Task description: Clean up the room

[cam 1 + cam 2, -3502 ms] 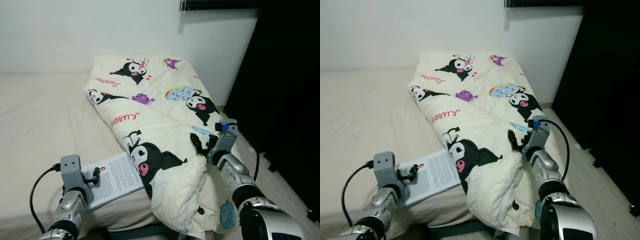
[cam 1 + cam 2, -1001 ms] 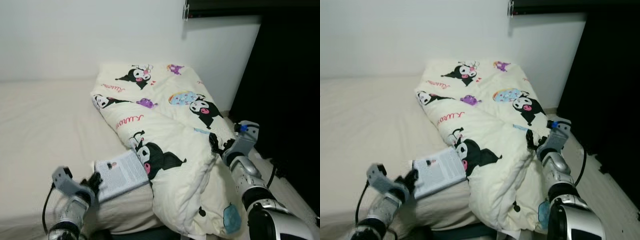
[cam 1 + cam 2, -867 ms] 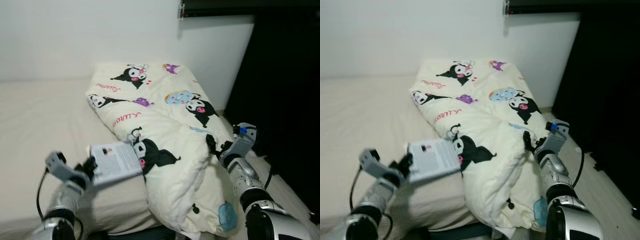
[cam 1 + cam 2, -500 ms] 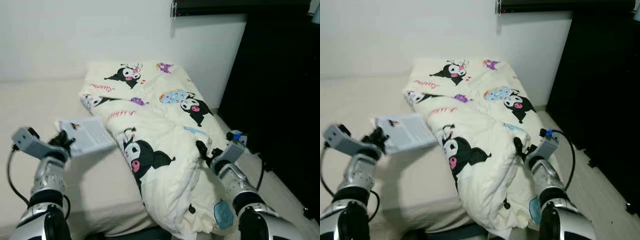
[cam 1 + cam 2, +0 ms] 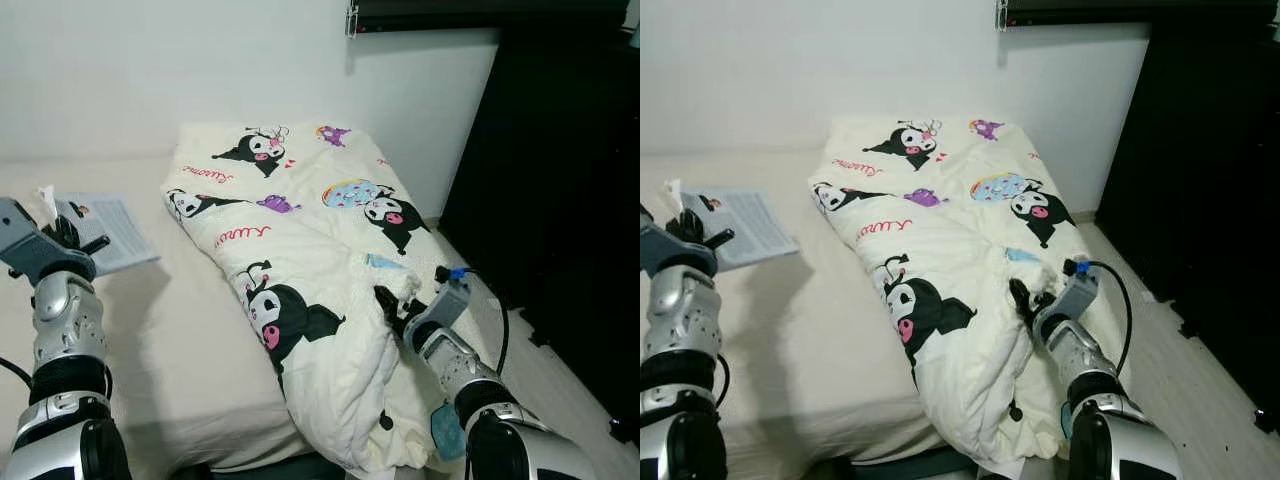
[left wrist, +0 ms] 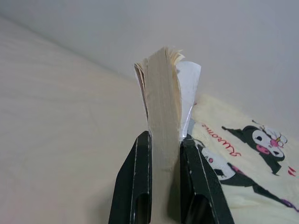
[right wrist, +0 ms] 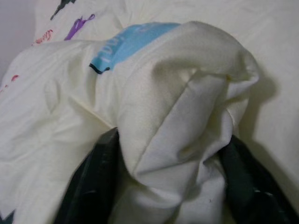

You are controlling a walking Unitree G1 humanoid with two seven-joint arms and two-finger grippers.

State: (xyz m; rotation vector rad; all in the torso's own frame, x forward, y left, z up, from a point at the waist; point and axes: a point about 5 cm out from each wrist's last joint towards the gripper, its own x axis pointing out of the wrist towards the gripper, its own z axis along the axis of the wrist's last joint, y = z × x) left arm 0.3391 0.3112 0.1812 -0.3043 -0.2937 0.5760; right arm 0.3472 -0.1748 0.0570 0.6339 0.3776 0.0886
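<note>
A thin booklet (image 5: pixel 110 232) with printed pages is held up at the left, above the cream mattress (image 5: pixel 190 350). My left gripper (image 5: pixel 68 238) is shut on its edge; in the left wrist view the stack of pages (image 6: pixel 162 112) sits pinched between the two black fingers (image 6: pixel 136 182). A cream blanket (image 5: pixel 310 260) with cartoon prints lies bunched along the bed's right side. My right gripper (image 5: pixel 392 312) is shut on a fold of that blanket (image 7: pixel 182 116) near the bed's right edge.
A white wall runs behind the bed. A tall black cabinet (image 5: pixel 560 180) stands close on the right, with a strip of pale floor (image 5: pixel 560 390) between it and the bed. The blanket hangs over the bed's right edge.
My left gripper has lifted the booklet off the mattress near the blanket and swung it up and out to the left. The right gripper stays on the blanket fold. The camera shifted a little.
</note>
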